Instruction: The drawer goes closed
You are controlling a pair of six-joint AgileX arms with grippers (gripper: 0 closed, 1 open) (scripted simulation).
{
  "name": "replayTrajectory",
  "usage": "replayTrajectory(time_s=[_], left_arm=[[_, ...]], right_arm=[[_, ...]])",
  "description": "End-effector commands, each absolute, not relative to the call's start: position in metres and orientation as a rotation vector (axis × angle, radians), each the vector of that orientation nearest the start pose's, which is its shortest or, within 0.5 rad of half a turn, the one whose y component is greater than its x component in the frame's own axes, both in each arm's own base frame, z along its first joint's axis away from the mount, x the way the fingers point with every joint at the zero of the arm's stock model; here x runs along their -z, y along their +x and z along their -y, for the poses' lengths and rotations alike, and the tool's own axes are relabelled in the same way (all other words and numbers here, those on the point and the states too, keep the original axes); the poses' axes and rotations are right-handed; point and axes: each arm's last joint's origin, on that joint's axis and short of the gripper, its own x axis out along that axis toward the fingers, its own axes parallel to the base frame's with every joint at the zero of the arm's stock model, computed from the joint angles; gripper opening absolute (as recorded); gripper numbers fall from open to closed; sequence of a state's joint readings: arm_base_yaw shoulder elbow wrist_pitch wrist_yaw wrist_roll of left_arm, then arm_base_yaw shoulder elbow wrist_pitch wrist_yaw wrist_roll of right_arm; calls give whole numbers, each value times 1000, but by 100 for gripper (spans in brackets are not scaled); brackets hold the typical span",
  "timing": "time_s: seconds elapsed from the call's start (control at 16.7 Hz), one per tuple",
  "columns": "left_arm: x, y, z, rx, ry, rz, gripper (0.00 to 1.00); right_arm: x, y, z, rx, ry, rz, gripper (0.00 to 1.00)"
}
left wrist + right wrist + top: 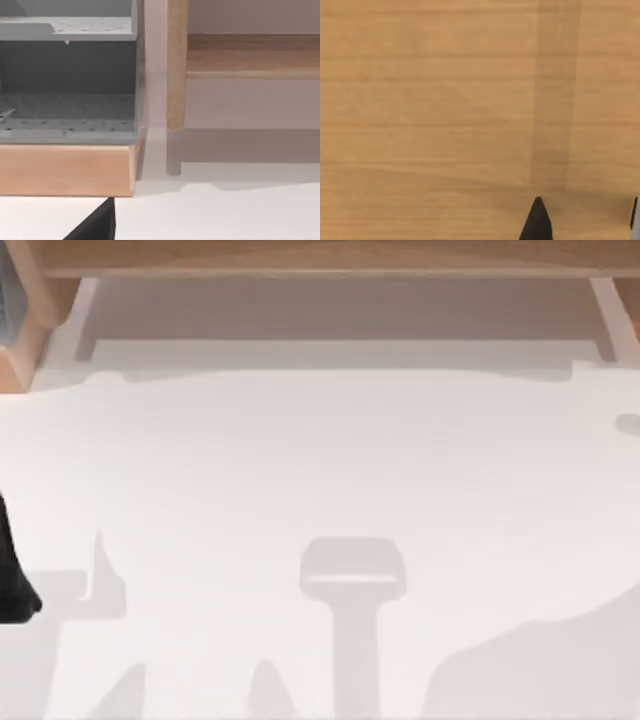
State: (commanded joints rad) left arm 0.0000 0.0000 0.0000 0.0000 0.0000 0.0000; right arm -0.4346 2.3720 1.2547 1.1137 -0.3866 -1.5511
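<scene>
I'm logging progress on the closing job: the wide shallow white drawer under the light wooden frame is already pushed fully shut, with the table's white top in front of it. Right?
Not quite. In the top view no white drawer shows under the light wooden frame, only the frame's grey-beige shadow. The rest holds: the white table top lies in front of it.

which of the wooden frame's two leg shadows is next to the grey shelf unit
The shadow on the top view's left. It runs beside the grey shelf unit with its wooden base; the other shadow on the right has a wooden part beside it.
</scene>
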Motion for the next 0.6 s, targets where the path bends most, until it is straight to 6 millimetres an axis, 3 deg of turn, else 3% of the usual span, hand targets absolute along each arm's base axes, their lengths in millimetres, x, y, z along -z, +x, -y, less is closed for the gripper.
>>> replayTrajectory(time_s=[0.24,0.6], left_arm=[[-160,106,1,0,0,0,100],[-160,106,1,0,0,0,100]], right_arm=[[-88,436,184,10,-1560,-22,98],[-88,436,184,10,-1560,-22,100]])
